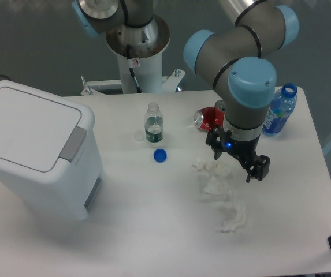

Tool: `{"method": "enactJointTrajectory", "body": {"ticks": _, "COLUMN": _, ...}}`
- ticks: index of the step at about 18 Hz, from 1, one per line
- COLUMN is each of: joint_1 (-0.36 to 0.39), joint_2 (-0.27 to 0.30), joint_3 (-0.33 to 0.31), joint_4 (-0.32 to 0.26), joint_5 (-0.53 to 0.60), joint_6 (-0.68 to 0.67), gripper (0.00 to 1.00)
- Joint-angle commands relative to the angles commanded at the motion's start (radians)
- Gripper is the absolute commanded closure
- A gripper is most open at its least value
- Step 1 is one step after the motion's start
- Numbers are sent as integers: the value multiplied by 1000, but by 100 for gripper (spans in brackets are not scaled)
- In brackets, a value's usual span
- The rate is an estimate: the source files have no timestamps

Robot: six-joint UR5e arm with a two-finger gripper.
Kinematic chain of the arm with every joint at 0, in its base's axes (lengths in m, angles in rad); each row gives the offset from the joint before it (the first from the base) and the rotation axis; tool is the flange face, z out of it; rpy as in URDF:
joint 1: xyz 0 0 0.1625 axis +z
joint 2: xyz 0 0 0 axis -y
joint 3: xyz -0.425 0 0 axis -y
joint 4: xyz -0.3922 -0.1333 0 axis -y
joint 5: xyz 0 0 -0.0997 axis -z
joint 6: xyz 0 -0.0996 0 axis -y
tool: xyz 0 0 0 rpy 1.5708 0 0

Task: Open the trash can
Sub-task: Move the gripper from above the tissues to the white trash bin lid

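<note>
The trash can (35, 153), lid down, sits at the frame's left. The gripper (241, 162), centre-right, has fingers apart and empty; it should cross and press the grey push-tab (73, 144) squarely.

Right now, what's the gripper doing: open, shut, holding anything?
Gripper: open, holding nothing, above the crumpled tissue, well away from the trash can, whose lid is shut.

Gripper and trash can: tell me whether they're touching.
Apart. The camera view shows the gripper far across bare table from the trash can.
</note>
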Motion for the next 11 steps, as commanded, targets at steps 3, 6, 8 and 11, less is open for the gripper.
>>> {"method": "enactJointTrajectory", "body": {"ticks": 3, "joint_1": -2, "joint_2": 5, "joint_3": -3, "joint_4": 2, "joint_5": 0, "joint_6": -2, "gripper": 0}}
{"method": "enactJointTrajectory", "body": {"ticks": 6, "joint_1": -3, "joint_2": 6, "joint_3": -17, "joint_4": 3, "joint_5": -21, "joint_6": -61, "gripper": 0}}
{"method": "enactJointTrajectory", "body": {"ticks": 8, "joint_1": -3, "joint_2": 21, "joint_3": -44, "joint_4": 26, "joint_5": -55, "joint_6": -119, "gripper": 0}}
{"method": "enactJointTrajectory", "body": {"ticks": 11, "joint_1": -3, "joint_2": 52, "joint_3": -60, "joint_4": 40, "joint_5": -74, "joint_6": -130, "gripper": 0}}
